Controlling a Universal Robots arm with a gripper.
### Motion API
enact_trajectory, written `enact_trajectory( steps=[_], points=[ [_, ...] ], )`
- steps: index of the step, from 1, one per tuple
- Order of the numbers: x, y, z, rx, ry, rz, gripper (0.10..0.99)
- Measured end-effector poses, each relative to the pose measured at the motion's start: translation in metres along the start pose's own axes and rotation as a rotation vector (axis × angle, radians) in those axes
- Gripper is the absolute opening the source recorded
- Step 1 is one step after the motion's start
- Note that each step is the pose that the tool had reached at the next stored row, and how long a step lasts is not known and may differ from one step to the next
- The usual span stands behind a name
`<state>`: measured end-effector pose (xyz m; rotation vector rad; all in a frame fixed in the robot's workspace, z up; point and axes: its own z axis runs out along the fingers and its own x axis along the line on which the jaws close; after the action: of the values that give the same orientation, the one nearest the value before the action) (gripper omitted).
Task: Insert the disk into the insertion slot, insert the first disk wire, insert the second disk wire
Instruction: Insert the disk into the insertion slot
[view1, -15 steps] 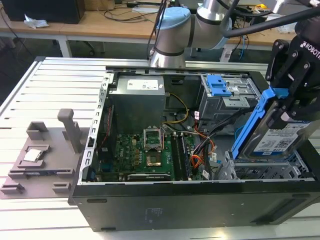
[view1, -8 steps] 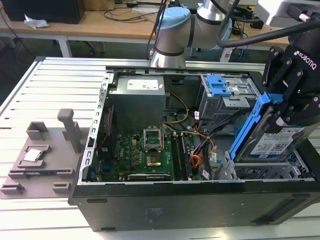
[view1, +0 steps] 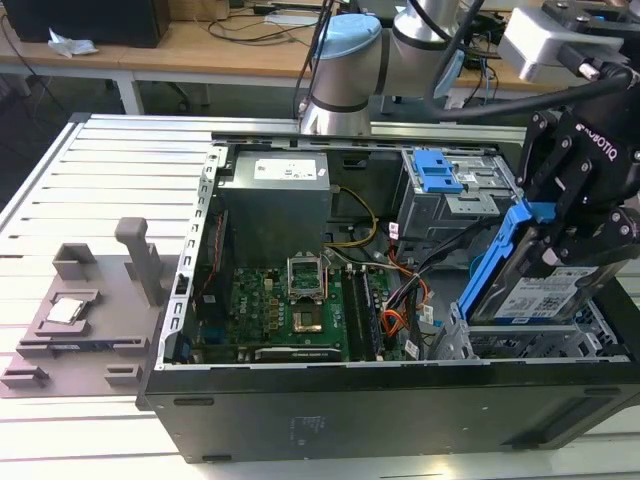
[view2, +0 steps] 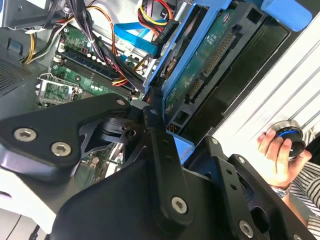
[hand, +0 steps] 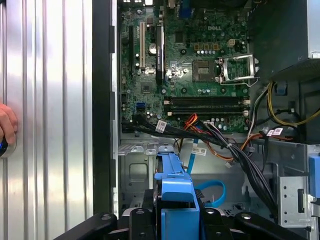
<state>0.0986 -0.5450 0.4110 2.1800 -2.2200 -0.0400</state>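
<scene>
One disk (view1: 540, 295) poised over its insertion slot (view1: 520, 345), none of three steps complete.
End effector (view1: 552, 248) clamped on the blue-framed disk, tilted just above the silver cage; its connector (view2: 220, 52) bare, so wiring seems undone.

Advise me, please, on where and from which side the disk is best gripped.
Probably across the two broad faces of the disk at its upper end, from above, as the claw grips it now. Those faces are flat and parallel, and that hold leaves the tilted disk's lower end free over the insertion slot.
</scene>
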Motion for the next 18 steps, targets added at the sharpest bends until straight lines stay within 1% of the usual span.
enact_trajectory(
  steps=[11,18],
  points=[
    [0.0,-0.0004,0.0092,0.0,-0.0001,0.0,0.365],
    [0.0,-0.0007,0.0187,0.0,0.0,0.0,0.365]
  ],
)
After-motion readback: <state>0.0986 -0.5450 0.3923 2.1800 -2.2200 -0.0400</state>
